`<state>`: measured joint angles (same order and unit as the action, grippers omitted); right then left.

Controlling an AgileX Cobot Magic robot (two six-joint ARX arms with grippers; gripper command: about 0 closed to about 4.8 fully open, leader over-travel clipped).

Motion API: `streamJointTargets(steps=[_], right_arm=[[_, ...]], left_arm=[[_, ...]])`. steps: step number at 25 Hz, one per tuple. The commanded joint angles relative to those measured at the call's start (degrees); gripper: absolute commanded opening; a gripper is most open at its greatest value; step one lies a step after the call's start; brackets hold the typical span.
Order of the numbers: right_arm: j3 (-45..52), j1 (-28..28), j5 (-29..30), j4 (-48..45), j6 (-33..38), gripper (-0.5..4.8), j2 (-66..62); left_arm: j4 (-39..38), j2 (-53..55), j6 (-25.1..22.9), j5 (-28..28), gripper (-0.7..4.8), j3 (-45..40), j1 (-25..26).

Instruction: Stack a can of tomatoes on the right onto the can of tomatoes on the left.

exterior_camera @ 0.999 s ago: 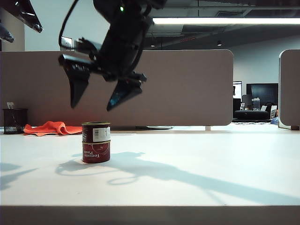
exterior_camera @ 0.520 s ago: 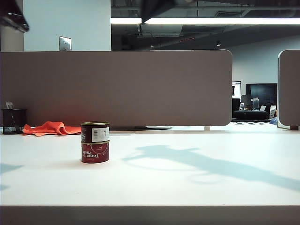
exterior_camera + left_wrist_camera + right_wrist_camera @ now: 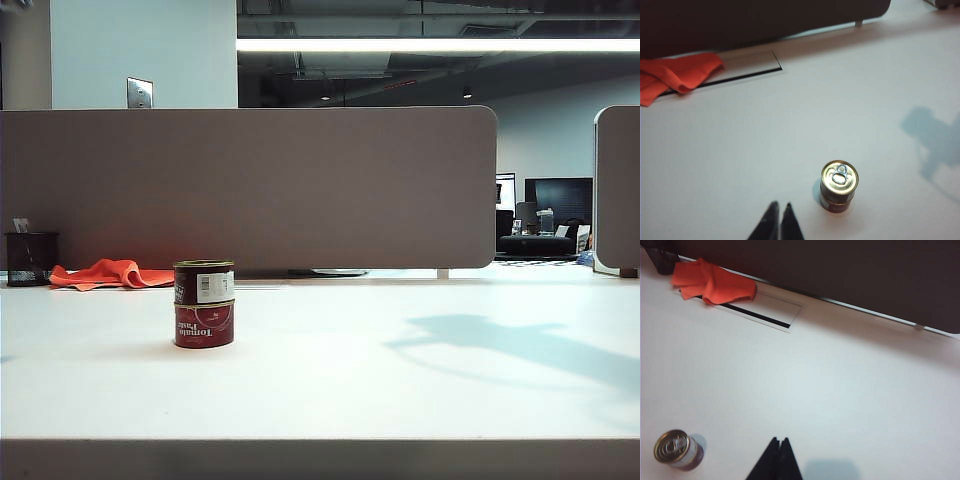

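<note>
Since the upper can (image 3: pixel 204 282) already sits squarely on the lower can (image 3: pixel 204 324) toward the left of the white table (image 3: pixel 400 390), the step in hand is judged to be a clean withdrawal. The left gripper (image 3: pixel 779 218) hangs above the table near the stack, jaws pressed together and empty. The right gripper (image 3: pixel 779 450) hangs well apart from the stack, jaws likewise together and empty. Neither arm shows in the exterior view. Route both arms up and away from the stack; a brush against the upper can would topple it.
</note>
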<state>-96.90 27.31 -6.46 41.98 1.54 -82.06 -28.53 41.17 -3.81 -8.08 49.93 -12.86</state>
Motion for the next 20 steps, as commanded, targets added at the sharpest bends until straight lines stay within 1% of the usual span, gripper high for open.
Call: streamJointTargets(steps=[1, 4, 7, 8, 9, 10, 11, 15, 18, 19, 20], right_arm=[[9.14, 0.13, -2.58, -4.31, -1.05, -0.06, 8.48], [18.62, 0.13, -4.26, -8.37, -0.92, -0.06, 16.41], [27.34, 0.13, -5.97, -11.52, -0.7, -0.06, 24.61], [32.24, 0.13, -6.75, -12.5, -0.57, -0.06, 29.62], [34.45, 0.13, -6.99, -12.61, -0.55, -0.06, 31.85], [39.01, 0.11, -7.67, -11.76, -0.55, -0.06, 36.61], [41.2, 0.11, -8.09, -10.56, -0.55, -0.06, 38.86], [48.26, 0.09, -9.27, -6.14, -0.48, -0.06, 44.35], [54.42, 0.07, -15.02, -5.77, -0.15, -0.04, 46.73], [56.11, 0.09, -15.8, -4.87, -0.15, 0.05, 47.17], [57.57, 0.09, -15.39, -2.84, 0.0, 0.34, 47.67]], left_arm=[[0.37, -3.06, 0.17, 0.17, 0.11, -0.15, -0.04], [1.05, -5.86, 0.46, 0.13, 0.11, -2.32, -0.07], [2.12, -8.94, 2.71, -0.09, 0.11, -5.55, -0.07], [2.6, -10.47, 3.17, -0.09, 0.11, -7.52, -0.07], [2.67, -11.04, 3.17, -0.09, 0.11, -8.39, -0.07], [2.4, -11.47, 3.13, -0.5, 0.05, -9.84, -0.07], [2.05, -11.47, 2.91, -1.05, -0.05, -10.49, -0.07], [1.88, -11.04, 2.29, -0.94, -0.05, -12.79, -0.07], [2.91, -11.06, 1.33, -0.7, -0.05, -15.58, -0.04], [2.82, -11.06, 1.01, -0.44, -0.05, -16.35, -0.04], [2.49, -11.04, 1.03, -0.24, -0.05, -17.03, -0.04]])
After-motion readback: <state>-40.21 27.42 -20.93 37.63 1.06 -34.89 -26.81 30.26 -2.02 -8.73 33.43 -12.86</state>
